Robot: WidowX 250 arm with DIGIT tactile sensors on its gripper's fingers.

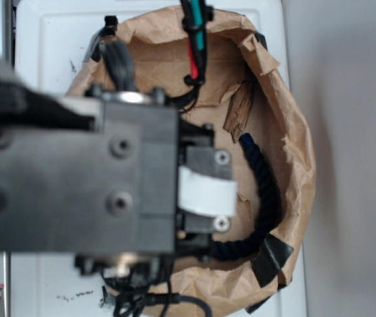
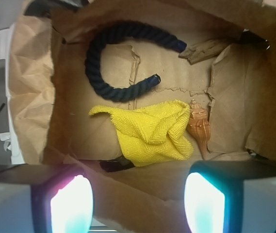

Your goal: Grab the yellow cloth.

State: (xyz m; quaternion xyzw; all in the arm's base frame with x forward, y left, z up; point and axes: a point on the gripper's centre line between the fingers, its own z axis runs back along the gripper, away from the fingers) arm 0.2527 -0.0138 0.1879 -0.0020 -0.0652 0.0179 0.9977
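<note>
Cloth (image 2: 150,134) lies crumpled on the floor of the paper bag (image 2: 31,92), shell (image 2: 199,128) touching its right edge, rope (image 2: 109,58) curled just behind it. Gripper (image 2: 137,204) hovers above the bag mouth, fingers (image 2: 71,204) spread wide, nothing held. Step looks like approach, pre-grasp. Next move, I'd say: descend straight onto the cloth's bunched middle, keep clear of the shell, then close.
</note>
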